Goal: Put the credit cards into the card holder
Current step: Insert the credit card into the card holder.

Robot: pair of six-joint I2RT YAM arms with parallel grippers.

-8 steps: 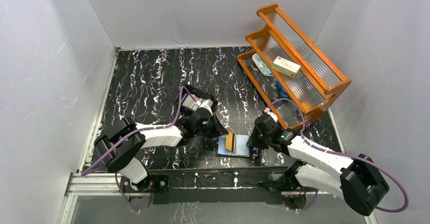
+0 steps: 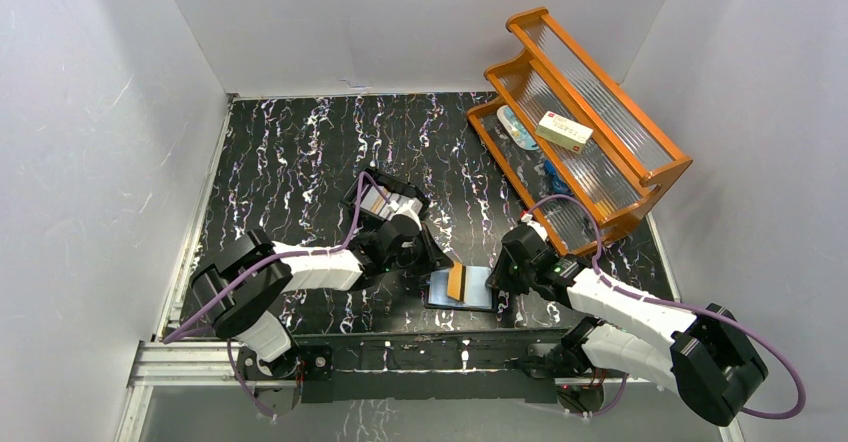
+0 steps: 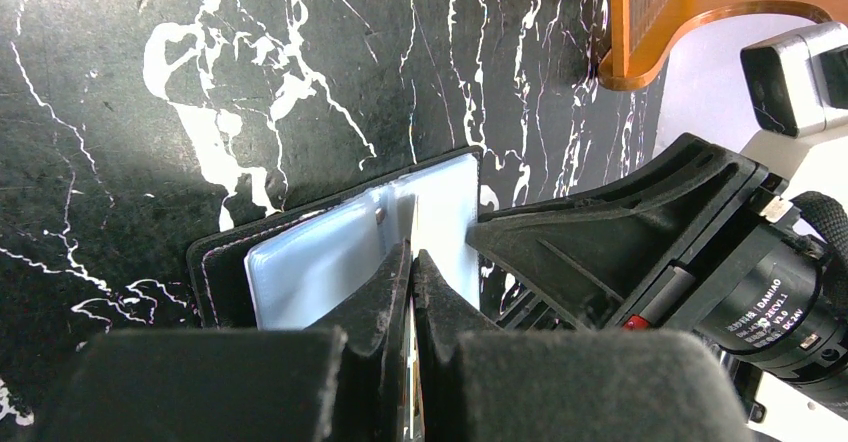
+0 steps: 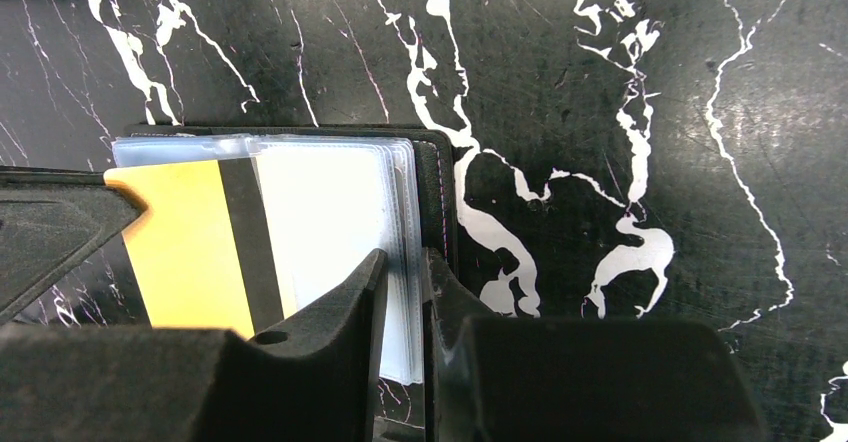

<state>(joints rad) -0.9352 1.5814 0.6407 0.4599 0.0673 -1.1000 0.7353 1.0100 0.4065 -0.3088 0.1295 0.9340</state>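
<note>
The orange credit card (image 2: 457,282) is shifted slightly nearer the right gripper (image 4: 400,260) than before, is pinched edge-on in the fully closed left gripper (image 3: 412,260) just ahead of its fingertips, over the open card holder (image 4: 437,167), whose clear sleeves are nipped between the right gripper's narrow jaws.

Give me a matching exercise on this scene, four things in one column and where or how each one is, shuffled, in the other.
Things: 1 orange card; 2 card holder; 3 carton; 4 right claw.
States: A on the wooden rack; B open on the table; C gripping the holder's clear sleeves; D pinched in the left claw.
Pairs: 1-D, 2-B, 3-A, 4-C.
</note>
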